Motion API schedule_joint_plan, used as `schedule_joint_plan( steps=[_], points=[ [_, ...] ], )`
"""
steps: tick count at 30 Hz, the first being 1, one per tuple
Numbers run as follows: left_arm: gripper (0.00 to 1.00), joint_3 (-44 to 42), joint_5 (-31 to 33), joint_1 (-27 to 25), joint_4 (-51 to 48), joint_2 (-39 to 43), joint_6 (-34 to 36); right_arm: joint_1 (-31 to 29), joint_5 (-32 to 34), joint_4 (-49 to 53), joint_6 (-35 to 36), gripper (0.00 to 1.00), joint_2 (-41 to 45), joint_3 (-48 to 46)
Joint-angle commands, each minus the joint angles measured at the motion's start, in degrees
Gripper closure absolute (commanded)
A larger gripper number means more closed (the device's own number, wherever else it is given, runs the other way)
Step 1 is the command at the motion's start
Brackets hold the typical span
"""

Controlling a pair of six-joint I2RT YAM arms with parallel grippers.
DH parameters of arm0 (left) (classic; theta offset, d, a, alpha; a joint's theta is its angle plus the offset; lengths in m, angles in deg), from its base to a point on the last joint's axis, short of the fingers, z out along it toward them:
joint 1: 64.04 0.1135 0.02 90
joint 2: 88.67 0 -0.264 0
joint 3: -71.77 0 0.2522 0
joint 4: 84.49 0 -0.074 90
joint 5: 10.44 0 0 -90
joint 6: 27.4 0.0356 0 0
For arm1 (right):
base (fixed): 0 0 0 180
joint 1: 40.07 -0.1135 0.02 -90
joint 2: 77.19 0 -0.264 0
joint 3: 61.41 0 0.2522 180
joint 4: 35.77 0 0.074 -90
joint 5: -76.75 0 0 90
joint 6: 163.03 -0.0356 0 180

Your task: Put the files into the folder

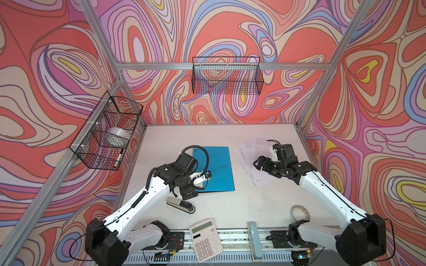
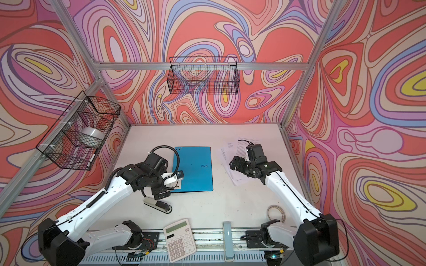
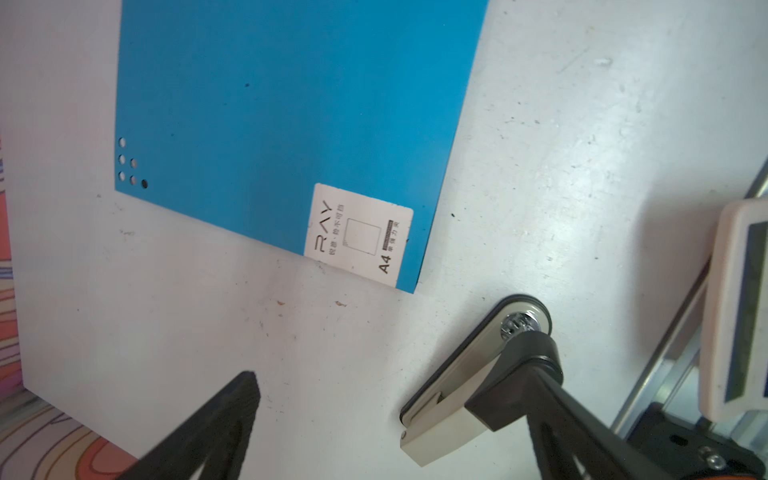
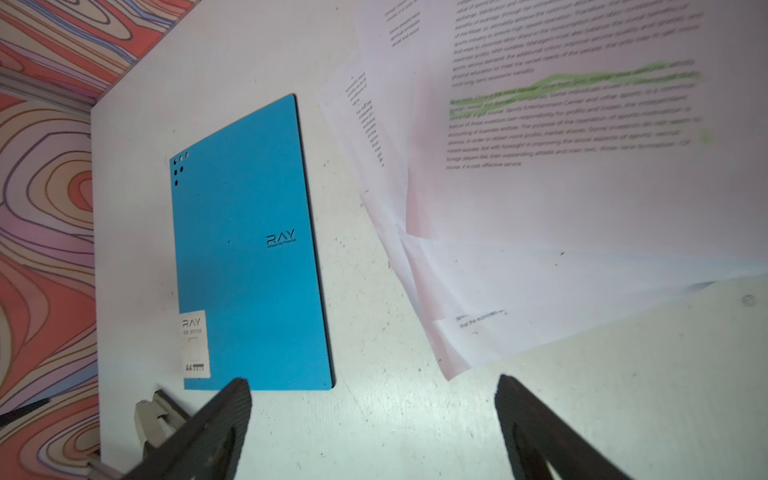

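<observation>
The bright blue folder (image 1: 216, 169) (image 2: 196, 169) lies shut and flat at mid table, its "RAY" lettering and white label (image 3: 359, 235) facing up. To its right the files (image 1: 253, 156) (image 2: 228, 161) (image 4: 582, 187) lie as loose fanned white sheets, the top one with a green highlighted band. My left gripper (image 1: 190, 193) (image 3: 374, 399) hangs open just off the folder's near left corner, holding nothing. My right gripper (image 1: 258, 163) (image 4: 374, 395) hovers open above the near left edge of the files, with bare table between its fingers. The right arm hides part of the sheets in both top views.
A stapler (image 1: 181, 205) (image 3: 469, 386) lies just under the left gripper. Along the front edge sit a calculator (image 1: 205, 239), a grey-blue bar-shaped tool (image 1: 254, 239) and a tape roll (image 1: 299, 213). Wire baskets hang on the back wall (image 1: 227, 78) and the left wall (image 1: 108, 131).
</observation>
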Motion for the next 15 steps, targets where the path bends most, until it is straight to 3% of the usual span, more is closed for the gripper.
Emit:
schedule_joint_plan(
  steps=[1, 5, 12, 15],
  points=[
    [0.00, -3.3, 9.0, -6.1, 4.1, -2.7, 1.8, -1.7, -4.1, 0.5, -3.8, 0.06, 2.3, -2.4],
    [0.00, -5.2, 14.2, -10.7, 10.5, -7.9, 1.2, -3.6, -3.3, 2.2, -5.3, 0.06, 3.8, -3.2],
    [0.00, -7.2, 15.1, -11.8, 17.9, -13.0, 0.4, -3.8, -1.7, 3.1, -7.4, 0.07, 10.6, -6.1],
    [0.00, -9.9, 18.3, -12.9, 23.7, -14.3, 1.3, -3.8, 0.2, 5.0, -6.1, 0.07, 10.3, -5.6]
  ],
)
